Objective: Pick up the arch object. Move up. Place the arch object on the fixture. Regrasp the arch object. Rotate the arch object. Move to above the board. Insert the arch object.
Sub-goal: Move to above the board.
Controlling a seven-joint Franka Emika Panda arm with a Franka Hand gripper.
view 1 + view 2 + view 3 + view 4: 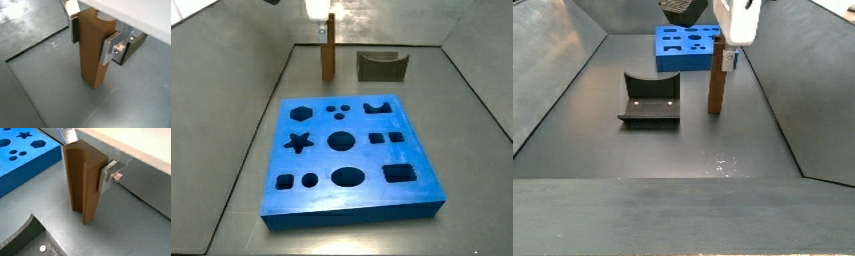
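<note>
Upright arch object [95,52] clamped near its top by the gripper [93,37].
Rigid, smooth and probably light, it could slip, so flat side faces suit the pads; its foot meets or nearly meets the floor, beside the fixture [648,100], behind the board [349,160]; arm descends vertically.

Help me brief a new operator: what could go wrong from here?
The tool grips only the top of the upright arch, so the long piece might pivot between the pads. It stands on the floor, beside the fixture; a sideways move could clip the fixture's raised corners.
</note>
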